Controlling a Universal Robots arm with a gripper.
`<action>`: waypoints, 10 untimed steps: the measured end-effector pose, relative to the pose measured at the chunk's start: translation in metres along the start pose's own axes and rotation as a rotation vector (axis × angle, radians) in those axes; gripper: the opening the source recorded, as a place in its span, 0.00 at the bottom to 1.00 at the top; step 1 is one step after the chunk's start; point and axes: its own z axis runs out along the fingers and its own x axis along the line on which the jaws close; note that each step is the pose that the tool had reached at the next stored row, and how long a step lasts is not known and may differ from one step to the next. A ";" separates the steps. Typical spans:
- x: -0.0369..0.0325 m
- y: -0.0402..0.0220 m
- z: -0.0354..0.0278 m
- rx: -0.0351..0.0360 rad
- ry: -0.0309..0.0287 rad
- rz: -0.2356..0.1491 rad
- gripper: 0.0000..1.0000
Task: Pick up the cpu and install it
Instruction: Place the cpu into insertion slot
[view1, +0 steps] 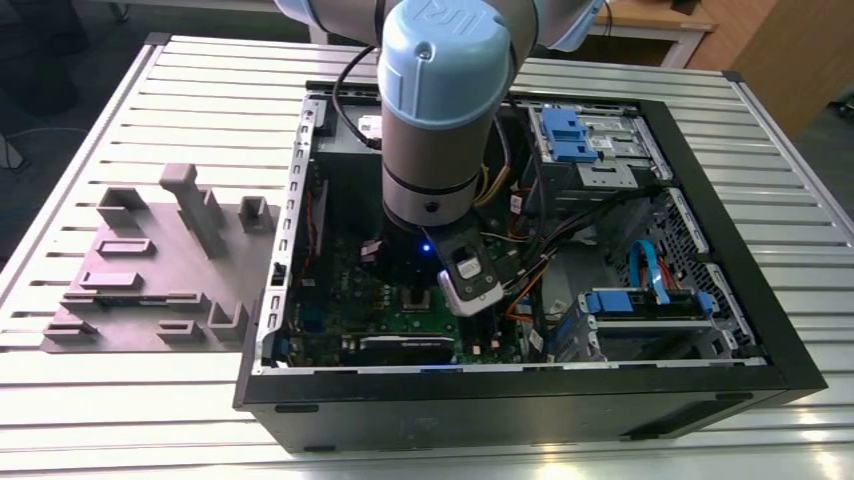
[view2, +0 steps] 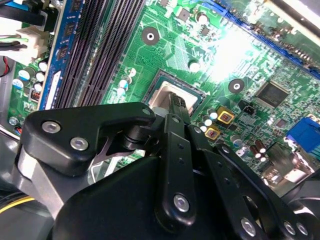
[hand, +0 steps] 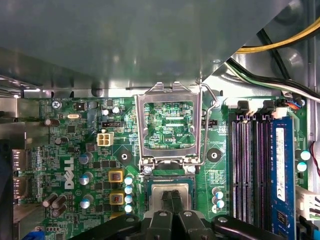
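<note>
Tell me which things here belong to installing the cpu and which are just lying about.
Job in hand:
gripper
cpu, under the gripper
open socket frame
motherboard

Lying about:
grey fixture block
memory stick
blue drive bays
yellow cable

Narrow room between opened socket frame (hand: 167, 125), capacitor row (hand: 129, 192) and memory slots (hand: 245, 165); grey box (hand: 125, 40) just beyond.
</note>
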 end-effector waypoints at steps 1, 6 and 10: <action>0.0000 0.0000 0.0001 -0.0002 -0.0001 0.000 0.10; -0.0003 0.0005 -0.0052 -0.0026 -0.0011 0.000 0.10; -0.0003 0.0005 -0.0179 -0.0005 -0.0002 0.000 0.10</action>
